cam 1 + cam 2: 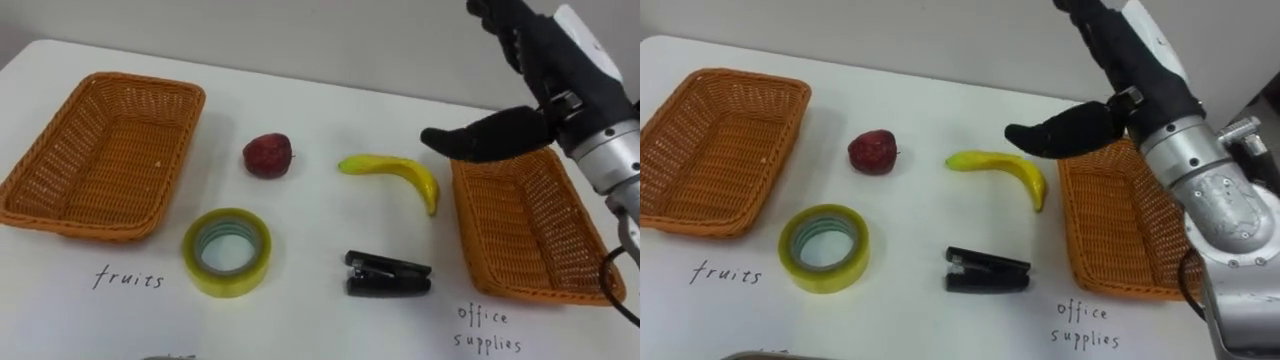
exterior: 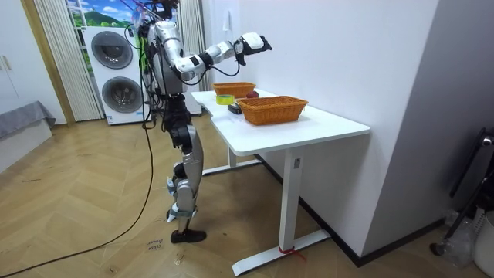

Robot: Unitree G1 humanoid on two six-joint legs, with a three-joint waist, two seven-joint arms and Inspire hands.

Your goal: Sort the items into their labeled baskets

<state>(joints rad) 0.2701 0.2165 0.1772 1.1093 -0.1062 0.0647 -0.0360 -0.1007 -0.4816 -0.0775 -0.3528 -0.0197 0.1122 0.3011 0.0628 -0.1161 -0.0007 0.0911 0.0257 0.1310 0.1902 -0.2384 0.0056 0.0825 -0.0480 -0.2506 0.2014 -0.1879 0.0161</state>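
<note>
On the white table lie a red apple (image 1: 267, 155), a yellow banana (image 1: 396, 173), a yellow roll of tape (image 1: 226, 251) and a black stapler (image 1: 387, 274). An empty wicker basket (image 1: 100, 155) stands at the left above the handwritten word "fruits". Another empty wicker basket (image 1: 524, 230) stands at the right above "office supplies". My right hand (image 1: 520, 80) hangs open in the air above the right basket's far left corner, its thumb (image 1: 480, 138) pointing toward the banana, holding nothing. In the room view my right hand (image 2: 253, 42) is raised over the table.
I stand at the table's long side, near a white wall. Two stacked washing machines (image 2: 116, 73) stand behind me. Bare table top (image 1: 310, 320) lies between the two baskets in front of the stapler and tape.
</note>
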